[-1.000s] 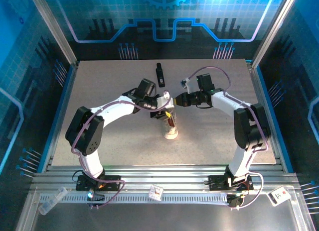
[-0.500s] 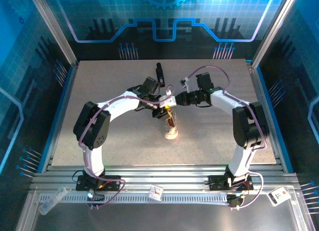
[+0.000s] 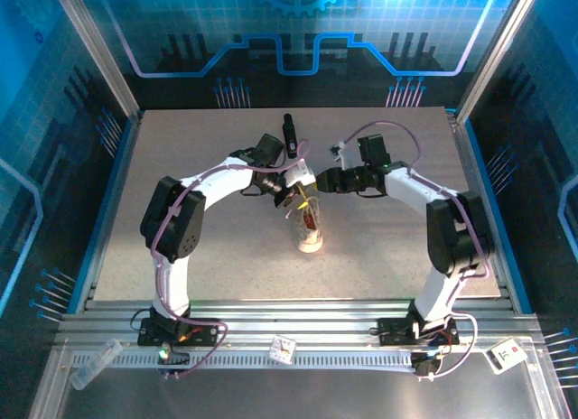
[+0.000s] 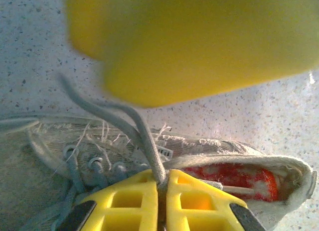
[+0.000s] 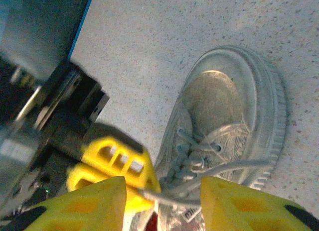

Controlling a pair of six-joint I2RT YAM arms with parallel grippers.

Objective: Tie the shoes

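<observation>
A robotics lab cell: a left arm and right arm bolted to a slotted aluminium rail, with a speckled tabletop boxed in by metal posts and blue circuit-pattern panels.

Through the left wrist camera a big yellow shape hangs so close that it is pure blur and runs off the top edge. The lace vanishes where the left gripper pinches it, its end out of sight. From the right wrist the sneaker loses its heel end past the bottom edge, and from overhead the lace is too fine to trace.
</observation>
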